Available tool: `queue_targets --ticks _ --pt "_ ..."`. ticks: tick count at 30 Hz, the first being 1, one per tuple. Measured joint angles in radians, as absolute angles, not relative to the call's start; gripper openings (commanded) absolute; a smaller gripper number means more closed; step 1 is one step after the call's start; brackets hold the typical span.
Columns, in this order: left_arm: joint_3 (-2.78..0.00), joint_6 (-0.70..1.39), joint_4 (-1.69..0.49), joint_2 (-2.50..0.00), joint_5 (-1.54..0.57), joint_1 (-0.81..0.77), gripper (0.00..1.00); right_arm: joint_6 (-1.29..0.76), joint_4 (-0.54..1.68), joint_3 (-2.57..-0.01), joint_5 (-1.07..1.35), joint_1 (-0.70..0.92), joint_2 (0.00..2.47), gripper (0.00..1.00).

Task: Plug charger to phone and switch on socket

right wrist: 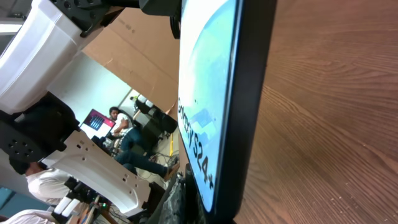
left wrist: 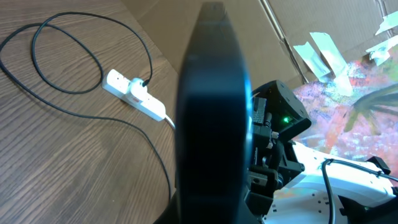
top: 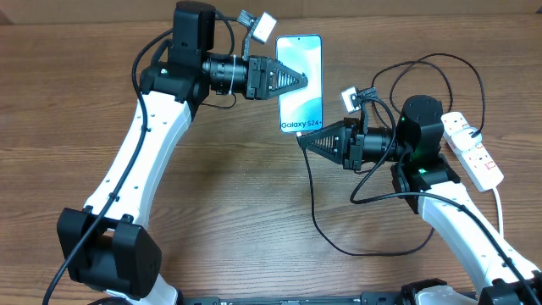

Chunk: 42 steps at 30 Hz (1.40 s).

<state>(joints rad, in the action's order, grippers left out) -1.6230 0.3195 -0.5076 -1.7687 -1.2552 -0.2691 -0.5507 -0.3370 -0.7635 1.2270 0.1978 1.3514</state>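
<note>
Toward the far middle of the table [top: 237, 203], the phone [top: 305, 59] faces screen-up in the overhead view, with the left end effector [top: 298, 80] clamped across its left edge. Just beside the end marked Galaxy S24+, the right end effector [top: 303, 141] points at it; its fingers are together. From there the charger [top: 314, 212] loops across the table toward the socket [top: 476, 154] at the right edge.
</note>
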Motion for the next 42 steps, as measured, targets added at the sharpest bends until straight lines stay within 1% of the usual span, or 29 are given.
queue_targets --ticks 7,11,13,15,18,22,25,30,32,35,38,42 --pt "-1.623 0.323 -0.508 -1.769 -1.234 -0.275 0.04 -0.551 -0.283 -0.764 1.209 0.198 1.351 0.04" --pt "-1.623 0.323 -0.504 -1.769 -1.226 -0.266 0.05 -0.49 -0.09 -0.773 1.123 0.198 1.351 0.04" --pt "-1.623 0.324 -0.501 -1.769 -1.226 -0.246 0.04 -0.43 0.078 -0.776 1.002 0.198 1.351 0.04" --pt "-1.623 0.329 -0.503 -1.769 -1.225 -0.209 0.04 -0.37 0.229 -0.776 0.826 0.198 1.351 0.04" --pt "-1.623 0.335 -0.503 -1.769 -1.225 -0.129 0.04 -0.322 0.353 -0.776 0.582 0.198 1.351 0.04" --pt "-1.623 0.338 -0.51 -1.769 -1.225 -0.027 0.04 -0.288 0.411 -0.776 0.304 0.198 1.36 0.04" --pt "-1.623 0.338 -0.531 -1.769 -1.221 0.013 0.04 -0.282 0.41 -0.776 0.215 0.198 1.4 0.04" --pt "-1.623 0.338 -0.561 -1.769 -1.218 0.013 0.04 -0.295 0.413 -0.778 0.125 0.239 1.596 0.04" --pt "-1.623 0.338 -0.565 -1.769 -1.218 0.012 0.04 -0.312 0.413 -0.792 0.103 0.281 1.655 0.13" --pt "-1.623 0.338 -0.574 -1.769 -1.218 0.012 0.04 -0.33 0.415 -0.84 0.079 0.323 1.673 0.25" --pt "-1.623 0.338 -0.584 -1.769 -1.218 0.012 0.04 -0.35 0.432 -0.855 0.06 0.345 1.682 0.31" --pt "-1.623 0.338 -0.588 -1.769 -1.218 0.012 0.04 -0.374 0.473 -0.86 0.029 0.347 1.688 0.52"
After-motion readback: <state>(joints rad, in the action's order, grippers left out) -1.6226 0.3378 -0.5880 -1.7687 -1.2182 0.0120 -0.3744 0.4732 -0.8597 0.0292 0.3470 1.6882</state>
